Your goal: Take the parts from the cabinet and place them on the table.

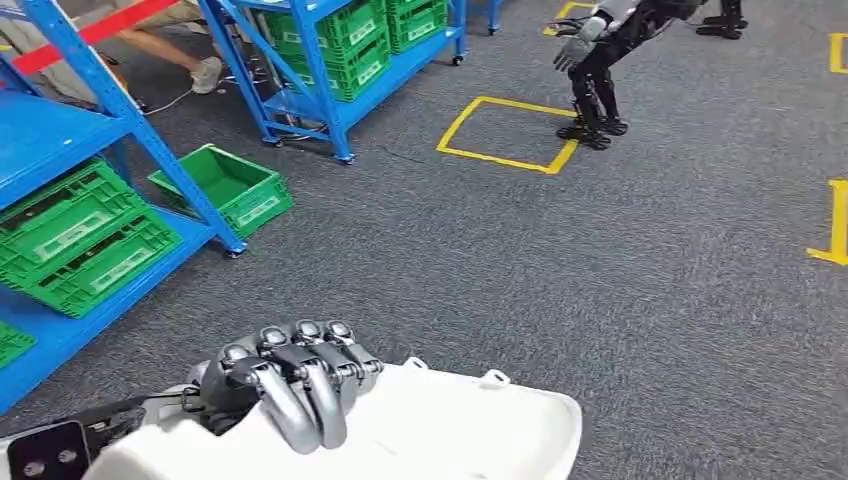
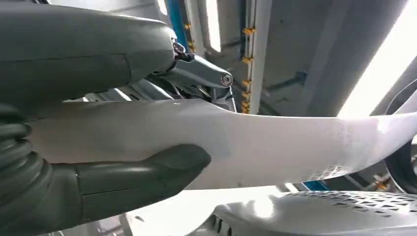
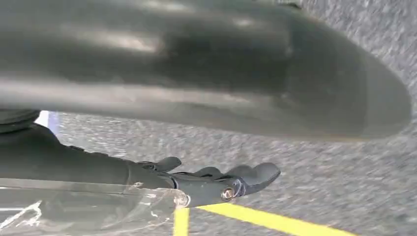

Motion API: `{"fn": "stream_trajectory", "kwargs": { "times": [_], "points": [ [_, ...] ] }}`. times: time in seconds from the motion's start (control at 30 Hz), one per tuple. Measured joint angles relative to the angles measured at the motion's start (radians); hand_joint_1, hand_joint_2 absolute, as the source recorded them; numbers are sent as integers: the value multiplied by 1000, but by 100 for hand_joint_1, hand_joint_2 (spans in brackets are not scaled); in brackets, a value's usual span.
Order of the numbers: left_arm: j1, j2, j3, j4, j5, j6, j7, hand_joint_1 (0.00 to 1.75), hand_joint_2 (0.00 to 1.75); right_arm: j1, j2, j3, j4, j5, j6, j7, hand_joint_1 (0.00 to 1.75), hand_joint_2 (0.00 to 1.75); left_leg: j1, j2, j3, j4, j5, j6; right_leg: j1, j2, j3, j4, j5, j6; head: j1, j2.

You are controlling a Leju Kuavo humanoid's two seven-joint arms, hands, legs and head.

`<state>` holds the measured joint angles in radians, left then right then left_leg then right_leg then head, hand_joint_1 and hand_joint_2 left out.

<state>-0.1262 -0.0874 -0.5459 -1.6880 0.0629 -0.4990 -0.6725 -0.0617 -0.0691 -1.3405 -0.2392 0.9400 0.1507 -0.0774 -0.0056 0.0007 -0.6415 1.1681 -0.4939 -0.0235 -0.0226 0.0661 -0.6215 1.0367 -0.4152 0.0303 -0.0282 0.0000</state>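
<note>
With the left hand [image 1: 290, 375] carrying the white molded part [image 1: 440, 430] low in front of the body, fingers [image 1: 305, 400] hooked over its rim and thumb [image 2: 142, 174] beneath, the grip should stay firm and level while walking; the right hand's [image 3: 216, 182] fingers lie extended, holding nothing.

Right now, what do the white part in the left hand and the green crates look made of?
White part: apparently moulded plastic, smooth with a soft sheen and rounded edges. Left hand grips its rim. Green crates: likely rigid plastic, matte, with lattice walls.
</note>
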Motion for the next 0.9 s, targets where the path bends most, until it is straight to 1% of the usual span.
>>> {"fn": "stream_trajectory", "kwargs": {
  "times": [0.03, 0.07, 0.1, 0.13, 0.17, 0.2, 0.23, 0.27, 0.3, 0.33, 0.37, 0.4, 0.43, 0.47, 0.5, 0.53, 0.57, 0.6, 0.63, 0.7, 0.73, 0.77, 0.8, 0.83, 0.87, 0.9],
  "points": [
    [0, 1, 0, 0, 0, 1, 0, 175, 175, -1, -1, 1, 0, -2, -2, 1, 0, 0, 0, -21, 48, -90, 40, 9, 0, 12, 0, 0, 2, 3, 0, 0],
    [0, 1, 2, 0, 0, 2, 0, 175, 175, -1, 0, 1, 0, -4, -3, 2, 0, 0, 0, -71, 77, -148, 45, 19, -4, 19, -3, 0, 4, 7, 1, 0],
    [0, 2, 2, 0, 0, 2, 0, 175, 175, -3, -1, 1, 0, -4, -5, 3, 0, 0, 4, -70, 83, -170, 38, 18, 0, 27, -8, 4, 5, 14, 2, 0],
    [2, 4, 4, 0, 0, 2, 0, 175, 175, -1, -1, 1, 0, -4, -6, 5, 0, 0, -1, -65, 81, -168, 40, 13, -4, 32, -13, -1, 10, 22, -1, 0],
    [3, 6, 6, 0, 0, 1, -1, 175, 175, 3, -1, 2, 0, -4, -7, 8, 0, 0, -4, -62, 80, -168, 40, 16, -9, 40, -13, -8, 15, 30, 0, 0],
    [3, 6, 6, 0, 0, -1, -2, 175, 175, 5, 0, 2, 1, -3, -8, 11, 0, 0, -4, -55, 81, -172, 45, 21, -10, 47, -13, -14, 19, 37, -1, 0],
    [3, 5, 6, 0, 2, -6, -2, 175, 175, 7, -1, 2, 2, -3, -9, 13, 0, 0, 6, -41, 84, -186, 56, 25, -9, 33, -20, -8, 17, 40, 0, 0],
    [4, 4, 6, 0, 5, -10, -2, 175, 175, 7, -1, 2, 2, -3, -12, 14, 0, 0, 5, -34, 85, -188, 57, 29, -2, -17, -31, 17, -5, 42, 5, 0],
    [6, 5, 8, 0, 9, -12, -2, 175, 175, 4, -1, 2, 2, -4, -14, 14, 0, 0, 5, -24, 84, -188, 57, 31, -1, -39, -58, 75, -44, 45, 10, 0],
    [10, 5, 9, 0, 11, -15, -2, 175, 175, 1, -1, 2, 2, -6, -15, 14, 0, 0, 4, -11, 84, -187, 57, 31, -1, -49, -94, 159, -87, 48, 11, 0],
    [12, 5, 10, 1, 11, -17, -2, 175, 175, -2, 0, 2, 2, -6, -15, 14, 0, 0, 2, 2, 84, -187, 55, 33, -1, -53, -130, 241, -121, 50, 11, 0],
    [14, 5, 10, 1, 12, -20, -2, 175, 175, -1, 1, 2, 3, -7, -15, 15, 0, 0, 2, 12, 84, -187, 55, 34, -1, -56, -148, 288, -133, 52, 11, 0],
    [15, 5, 11, 1, 13, -22, -2, 175, 175, 1, 1, 2, 3, -8, -15, 16, 0, 0, 2, 22, 85, -187, 55, 34, -1, -56, -142, 285, -122, 53, 10, 0],
    [16, 5, 12, 1, 14, -24, -2, 175, 175, 3, 1, 2, 3, -10, -16, 16, 0, 0, 2, 30, 85, -186, 54, 33, -1, -58, -115, 240, -94, 54, 11, 0],
    [16, 4, 13, 1, 16, -26, -2, 175, 175, 3, 0, 2, 3, -11, -16, 17, 0, 0, 2, 38, 86, -185, 53, 31, -1, -65, -66, 155, -54, 53, 11, 0],
    [16, 3, 13, 1, 18, -29, -2, 175, 175, 2, -1, 2, 3, -13, -17, 18, 0, 0, 2, 45, 89, -184, 50, 27, -1, -83, -11, 60, -19, 54, 11, 0],
    [16, 3, 13, 1, 18, -32, -2, 175, 175, 0, -1, 2, 3, -14, -18, 19, 0, 0, -2, 52, 91, -182, 47, 21, 2, -129, 24, -12, -19, 51, 12, 0],
    [15, 1, 14, 1, 18, -34, -2, 175, 175, -3, 0, 2, 3, -16, -19, 22, 0, 0, -10, 56, 90, -178, 44, 16, 3, -117, 28, -12, -13, 39, 10, 0],
    [16, -1, 14, 1, 18, -36, -2, 175, 175, -3, 0, 2, 3, -18, -19, 24, 0, 0, -11, 60, 91, -178, 45, 13, 3, -105, 25, -10, -12, 30, 9, 0],
    [16, -5, 14, 1, 19, -42, -2, 175, 175, 0, 0, 1, 3, -21, -22, 27, 0, 0, -8, 73, 93, -182, 47, 7, 7, -91, 18, -8, -12, 19, 10, 0],
    [16, -8, 14, 1, 18, -43, -2, 175, 175, 0, -1, 0, 3, -24, -24, 29, 0, 0, -8, 76, 92, -181, 42, 0, 3, -84, 19, -12, -8, 11, 10, 0],
    [15, -11, 14, 1, 18, -44, -2, 175, 175, 0, -1, -1, 3, -30, -27, 30, 0, 0, -4, 46, 85, -165, 24, -9, 0, -76, 19, -13, -5, 6, 9, 0],
    [15, -11, 14, 1, 17, -45, -2, 175, 175, -2, -2, -2, 3, -33, -27, 31, 0, 0, -2, 25, 62, -110, -14, -14, -2, -69, 16, -13, -4, 0, 9, 0],
    [16, -11, 15, 1, 15, -45, -2, 175, 175, -4, -2, -2, 3, -36, -27, 31, 0, 0, -1, 15, 23, -26, -59, -17, -2, -61, 14, -13, -3, -1, 9, 0],
    [16, -11, 15, 1, 10, -45, -2, 175, 175, -3, -2, -2, 3, -39, -27, 31, 0, 0, 0, 12, -21, 64, -97, -19, -3, -51, 12, -13, -2, -3, 9, 0],
    [17, -11, 15, 2, 6, -45, -2, 175, 175, -2, -2, -4, 3, -39, -27, 32, 0, 0, 0, 12, -55, 129, -115, -20, -3, -42, 10, -13, -1, -2, 9, 0]
  ]
}}
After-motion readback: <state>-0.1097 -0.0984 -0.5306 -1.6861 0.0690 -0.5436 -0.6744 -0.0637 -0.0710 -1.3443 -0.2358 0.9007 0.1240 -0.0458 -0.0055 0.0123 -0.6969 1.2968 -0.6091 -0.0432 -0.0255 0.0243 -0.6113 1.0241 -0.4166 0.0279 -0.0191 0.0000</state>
